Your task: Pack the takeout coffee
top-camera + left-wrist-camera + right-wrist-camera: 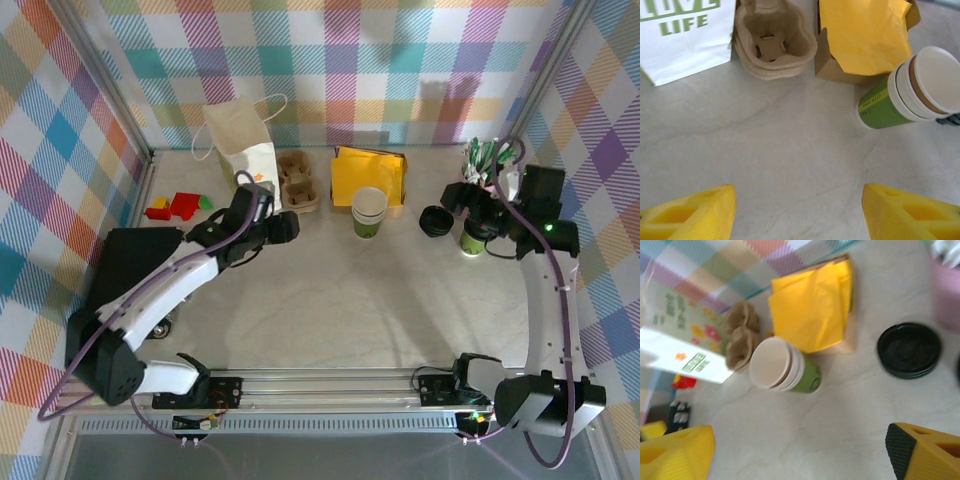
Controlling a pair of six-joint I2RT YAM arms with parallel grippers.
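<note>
Both grippers are spread wide with nothing in them. Our left gripper hangs near the pulp cup carriers, and the right gripper hovers by the takeout coffee. That cup stands on the right of the table, just beside the loose black lids. We'd guess the paper cup is light, crushable and tippy if full, so we'd pinch it gently round the middle, below the lid.

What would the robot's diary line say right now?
left pincer: open, empty, facing cup stack | right pincer: open, empty | takeout coffee: upright beside right pincer, unheld | stage: not packed
</note>
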